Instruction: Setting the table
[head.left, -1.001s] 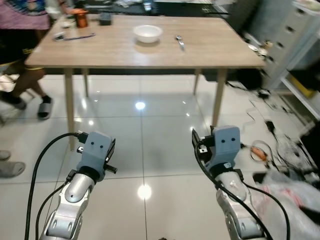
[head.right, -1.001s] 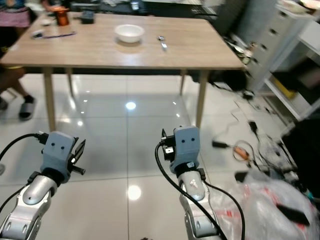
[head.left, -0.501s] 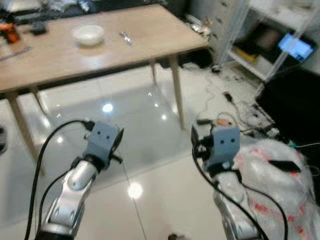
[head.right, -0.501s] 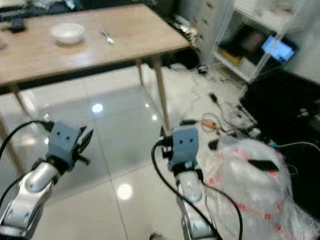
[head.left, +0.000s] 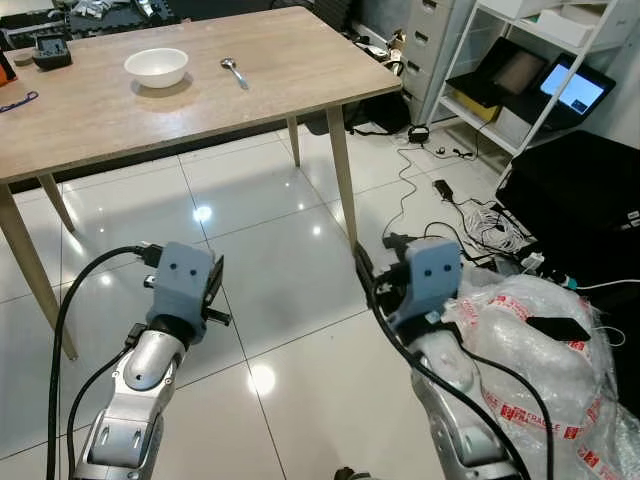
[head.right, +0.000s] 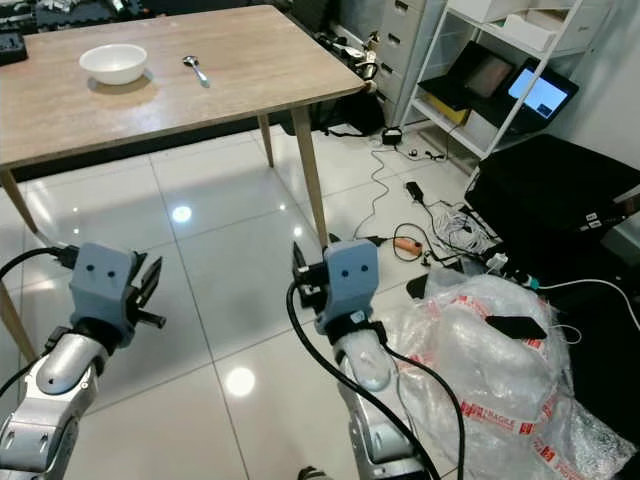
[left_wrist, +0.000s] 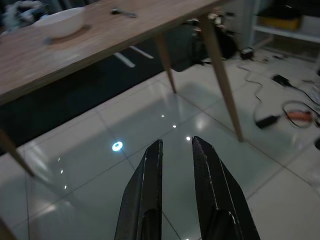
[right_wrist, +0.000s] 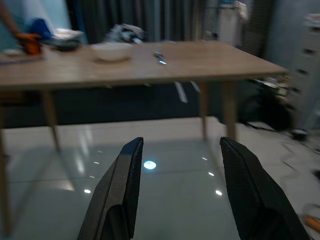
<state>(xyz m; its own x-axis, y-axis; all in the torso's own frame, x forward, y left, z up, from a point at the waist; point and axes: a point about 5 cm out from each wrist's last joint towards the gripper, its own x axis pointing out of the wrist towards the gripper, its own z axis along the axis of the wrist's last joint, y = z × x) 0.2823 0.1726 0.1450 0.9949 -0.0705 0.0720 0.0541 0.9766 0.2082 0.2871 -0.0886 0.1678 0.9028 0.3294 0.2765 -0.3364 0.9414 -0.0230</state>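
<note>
View swung right; table (head.left: 200, 90) shifts left, left gripper (left_wrist: 177, 150) nearly closed, right gripper (right_wrist: 182, 150) spread, both empty

**Free room and obstacles before the robot**

Glossy tiled floor (head.left: 270, 250) lies open between the robot and the worktop (head.left: 200, 85), whose legs (head.left: 342, 175) stand ahead. On the worktop, a white bowl (head.left: 156, 66) and spoon (head.left: 233, 71) sit well apart from bare wood near its right edge. To the right, tangled cables (head.left: 470, 215), a bulging plastic bag (head.left: 540, 340), a black case (head.left: 580, 200) and shelving (head.left: 520, 70) block passage
</note>
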